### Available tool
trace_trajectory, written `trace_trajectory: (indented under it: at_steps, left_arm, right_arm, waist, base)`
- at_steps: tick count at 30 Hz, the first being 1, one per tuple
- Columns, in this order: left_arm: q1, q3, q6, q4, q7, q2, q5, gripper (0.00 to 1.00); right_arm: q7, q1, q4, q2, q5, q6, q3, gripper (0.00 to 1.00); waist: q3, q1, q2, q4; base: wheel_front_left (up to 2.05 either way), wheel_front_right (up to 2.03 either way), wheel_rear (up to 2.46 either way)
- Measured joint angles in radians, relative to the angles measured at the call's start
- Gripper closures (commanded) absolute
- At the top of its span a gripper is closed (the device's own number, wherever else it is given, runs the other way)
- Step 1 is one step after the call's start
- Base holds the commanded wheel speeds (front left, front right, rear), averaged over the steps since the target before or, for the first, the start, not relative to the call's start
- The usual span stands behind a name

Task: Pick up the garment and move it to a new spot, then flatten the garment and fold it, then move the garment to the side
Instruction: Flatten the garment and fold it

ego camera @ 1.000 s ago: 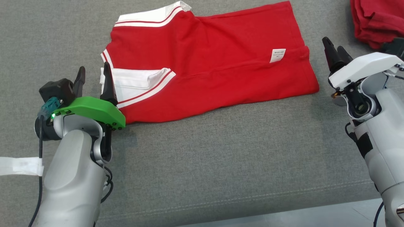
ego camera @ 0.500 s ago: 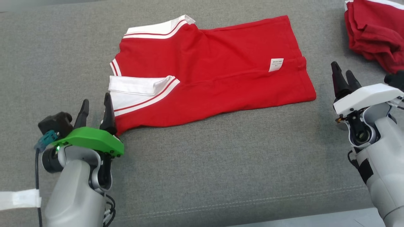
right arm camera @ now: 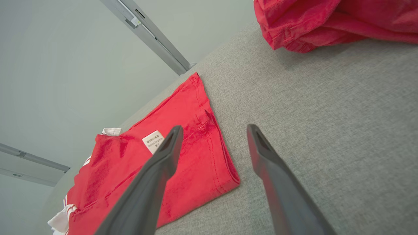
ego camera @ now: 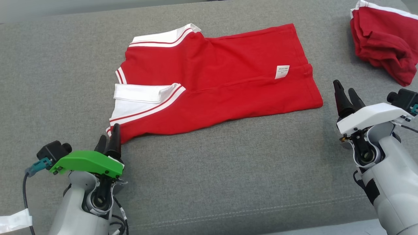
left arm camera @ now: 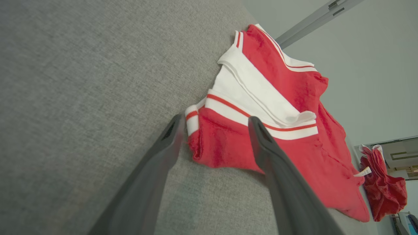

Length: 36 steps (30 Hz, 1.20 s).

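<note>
Head view: we see a red polo shirt (ego camera: pixel 222 81) lying folded and fairly flat mid-table (ego camera: pixel 228 182) on the grey fabric top, its long side running L–R. The white collar (ego camera: pixel 143 94) w/ red stripes is at the left end, and white striped trim shows at the far-left edge. A small white care label (ego camera: pixel 282 71) sits near the right end. The left claw (ego camera: pixel 109 138) is at the shirt's near-left corner, fingers apart. The right claw (ego camera: pixel 343 88) is just off the right edge, not touching, fingers apart. A second red garment (ego camera: pixel 382 42) lies crumpled at far right, well apart.

Left wrist view: the left claw's fingers are spread, w/ the shirt's striped corner showing between the tips. We can't tell whether they touch.

Right wrist view: the right claw's fingers are spread and nothing is gripped. The hemmed right end of the shirt and the label lie by the left finger, and there's bare grey fabric by the right finger.
</note>
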State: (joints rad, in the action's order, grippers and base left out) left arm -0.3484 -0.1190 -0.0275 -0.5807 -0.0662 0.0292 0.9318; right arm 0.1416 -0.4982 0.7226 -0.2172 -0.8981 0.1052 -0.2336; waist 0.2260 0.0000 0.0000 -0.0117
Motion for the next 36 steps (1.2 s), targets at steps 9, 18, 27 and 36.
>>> trace_trajectory:
  at_steps: [9, 18, 27, 36]
  left_arm:
    - [0.022, -0.041, 0.036, 0.024, 0.093, 0.000, 0.104, 0.00]
    - [0.022, -0.048, 0.081, 0.067, 0.113, 0.001, 0.119, 0.00]
    - [0.018, -0.051, 0.093, 0.124, 0.065, 0.001, 0.119, 1.00]
    - [0.016, -0.076, 0.109, 0.155, 0.035, 0.001, 0.102, 1.00]
  right_arm:
    - [0.000, 0.013, -0.023, 0.001, 0.000, 0.000, -0.014, 0.00]
    - [-0.010, 0.014, -0.042, 0.001, 0.002, 0.003, -0.032, 0.00]
    - [-0.070, 0.014, -0.015, 0.009, 0.000, 0.003, -0.054, 0.00]
    - [-0.136, 0.013, 0.047, 0.031, -0.035, -0.003, -0.048, 0.00]
  waist:
    - [0.001, 0.0000, 0.0000, -0.014]
    - [0.013, 0.0000, 0.0000, -0.024]
    - [0.026, 0.0000, 0.0000, -0.025]
    - [0.038, 0.0000, 0.0000, -0.014]
  base:
    - [0.00, 0.00, 0.00]
    - [0.00, 0.00, 0.00]
    - [0.00, 0.00, 0.00]
    - [0.00, 0.00, 0.00]
